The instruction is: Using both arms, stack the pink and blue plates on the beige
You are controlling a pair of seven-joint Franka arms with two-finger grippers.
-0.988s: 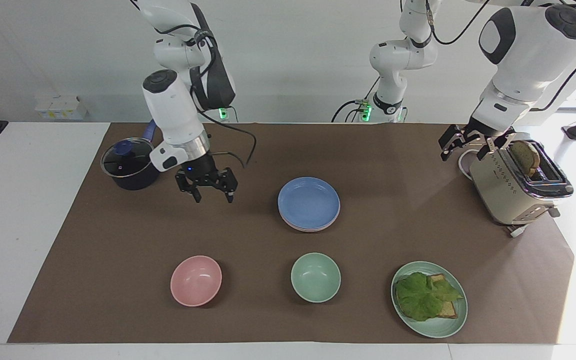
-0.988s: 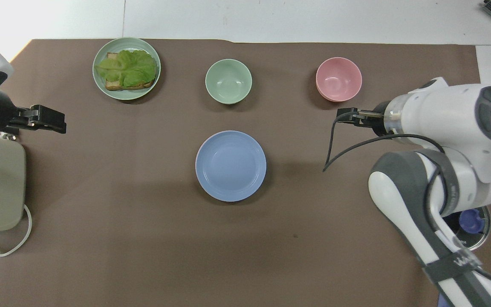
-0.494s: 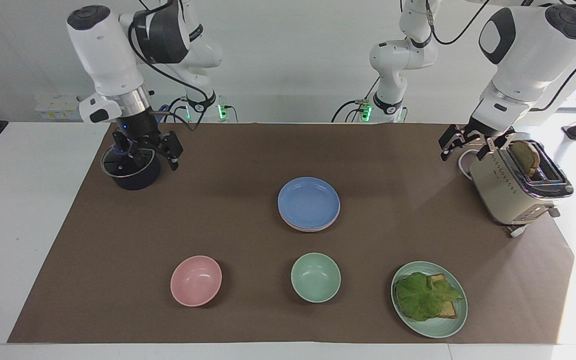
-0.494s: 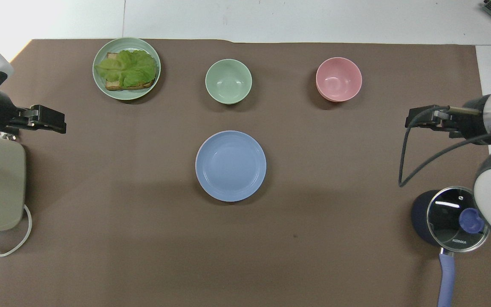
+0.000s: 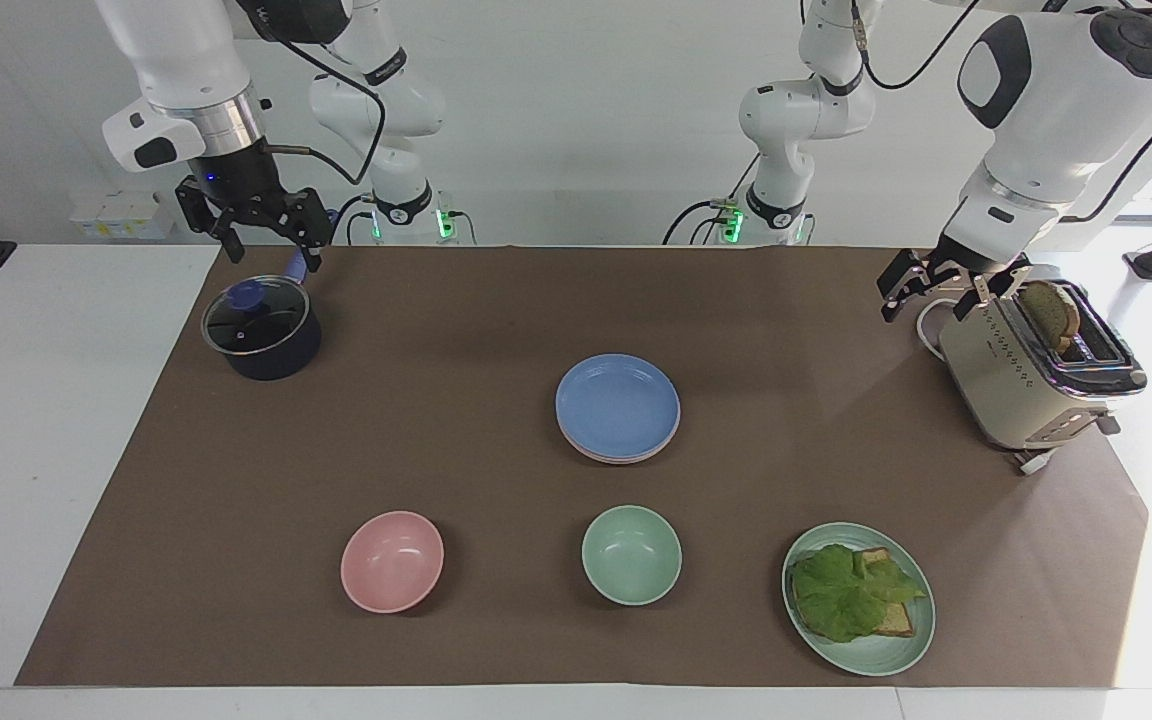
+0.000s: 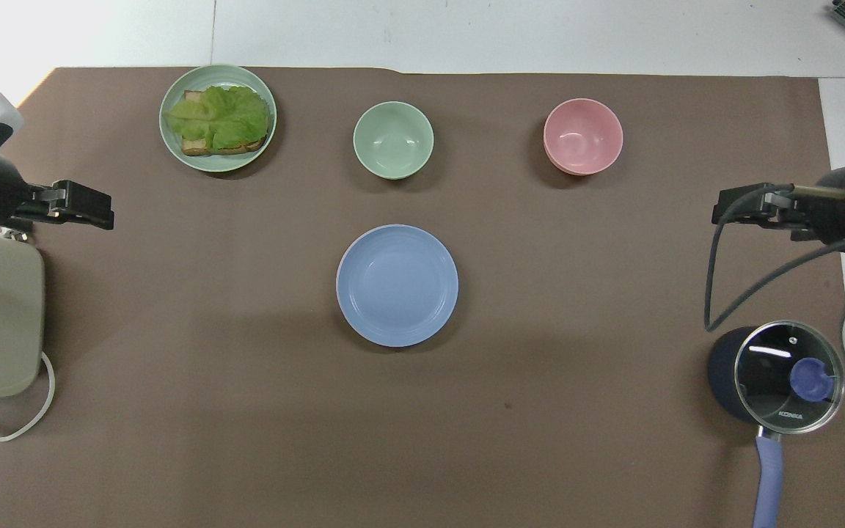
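The round, shallow, matte cornflower-blue plate (image 5: 618, 402) lies mid-table as the top of a stack, a pale pink plate (image 5: 604, 454) showing as a thin rim beneath it. The beige plate cannot be made out in either view; it may lie hidden at the bottom. By the look of the stack, the stacking seems done.

Taking the blue plate as landmark: the right claw (image 5: 254, 228) hangs high, its fingers spread and holding nothing, well apart from the plate toward the right arm's end of the table, off to one side of the dark lidded saucepan (image 5: 260, 331). The left claw (image 5: 921, 282) waits, fingers spread and empty, well apart toward the left arm's end, just beside the cream boxy toaster (image 5: 1032, 378). The plate is round, so it has no long axis to align to; it lies roughly between the claws, neither clearly nearer.
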